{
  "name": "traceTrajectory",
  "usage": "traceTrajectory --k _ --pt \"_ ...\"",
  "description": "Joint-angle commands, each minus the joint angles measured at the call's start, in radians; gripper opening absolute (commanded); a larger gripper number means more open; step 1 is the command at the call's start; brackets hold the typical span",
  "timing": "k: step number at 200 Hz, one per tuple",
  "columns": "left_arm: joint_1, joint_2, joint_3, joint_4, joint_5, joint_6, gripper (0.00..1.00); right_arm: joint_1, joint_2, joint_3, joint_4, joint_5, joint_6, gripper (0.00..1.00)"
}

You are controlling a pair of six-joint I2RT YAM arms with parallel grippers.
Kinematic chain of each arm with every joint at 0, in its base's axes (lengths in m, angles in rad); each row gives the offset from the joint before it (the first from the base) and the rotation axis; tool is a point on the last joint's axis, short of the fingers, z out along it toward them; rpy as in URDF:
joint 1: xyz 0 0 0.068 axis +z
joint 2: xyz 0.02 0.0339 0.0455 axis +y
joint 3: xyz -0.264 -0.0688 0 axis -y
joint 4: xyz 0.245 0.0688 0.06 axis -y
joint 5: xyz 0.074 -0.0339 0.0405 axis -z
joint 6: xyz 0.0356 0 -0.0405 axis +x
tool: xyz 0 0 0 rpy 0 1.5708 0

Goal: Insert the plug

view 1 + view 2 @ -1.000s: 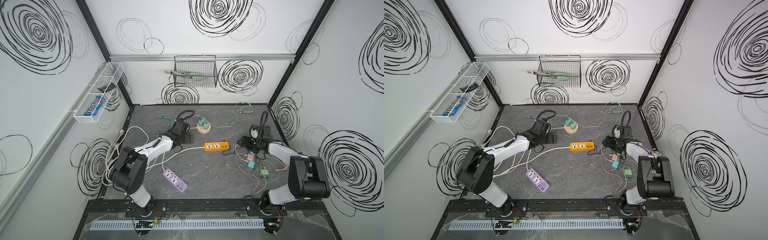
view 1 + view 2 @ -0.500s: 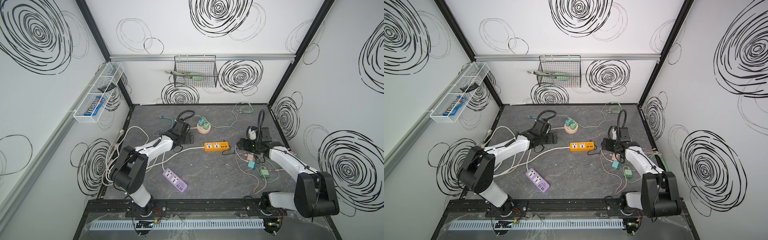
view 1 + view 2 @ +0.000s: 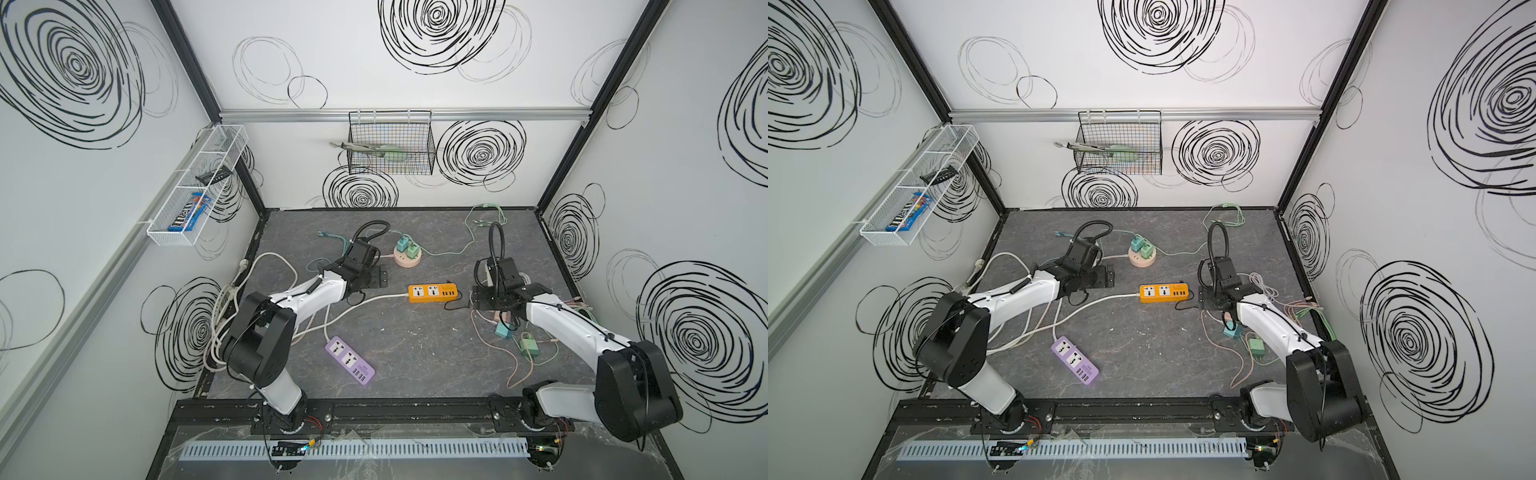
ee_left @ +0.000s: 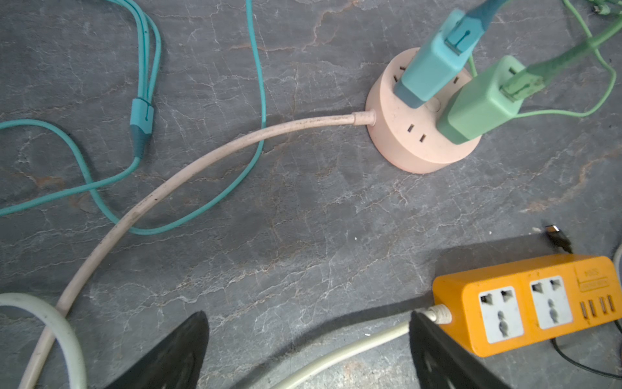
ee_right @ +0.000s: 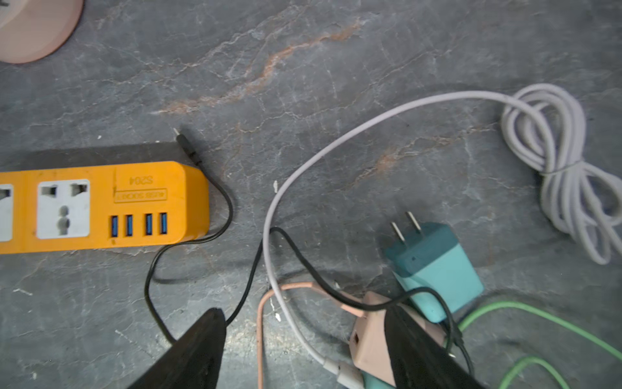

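Note:
A teal plug (image 5: 434,266) lies on its side on the table with its two prongs bare, but hidden in both top views (image 3: 504,330) (image 3: 1231,331). My right gripper (image 5: 304,310) hovers open just short of it. A pink adapter (image 5: 370,340) sits against the inner side of one finger, and cables cross the gap. The orange power strip (image 5: 101,205) (image 3: 432,292) (image 3: 1163,292) has its sockets free. My left gripper (image 4: 307,315) (image 3: 376,278) is open over the strip's white cable, holding nothing.
A pink round socket (image 4: 420,134) (image 3: 407,258) carries a teal charger (image 4: 430,64) and a green charger (image 4: 481,101). A purple power strip (image 3: 350,360) lies near the front. A green adapter (image 3: 528,345), a coiled pale cable (image 5: 565,175) and a thin black cable (image 5: 183,139) clutter the right side.
The right arm has unfolded, its elbow dropping toward the front. Its gripper has slid left toward the orange strip's end. The left arm has not moved.

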Motion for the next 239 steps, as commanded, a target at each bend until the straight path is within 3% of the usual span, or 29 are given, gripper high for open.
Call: traceTrajectory --k 1,77,156,176,201,239 --pt "-0.005 0.016 0.006 0.008 0.0 0.013 0.96 0.001 0.02 0.04 -0.055 0.077 0.03 0.78" --pt "-0.005 0.017 0.003 0.011 -0.004 0.017 0.96 0.052 0.174 0.176 -0.166 0.074 -0.034 0.72" --pt "0.001 0.011 -0.006 0.025 0.023 0.015 0.96 0.135 0.354 0.365 -0.389 0.216 -0.221 0.72" --pt "0.002 0.013 -0.009 0.031 0.028 0.012 0.96 0.148 0.365 0.356 -0.429 0.277 -0.258 0.72" --pt "0.002 0.014 -0.009 0.034 0.034 0.012 0.96 0.151 0.326 0.314 -0.382 0.249 -0.309 0.71" --pt "0.003 0.008 -0.013 0.035 0.038 0.01 0.96 0.151 0.347 0.246 -0.309 0.371 -0.335 0.69"
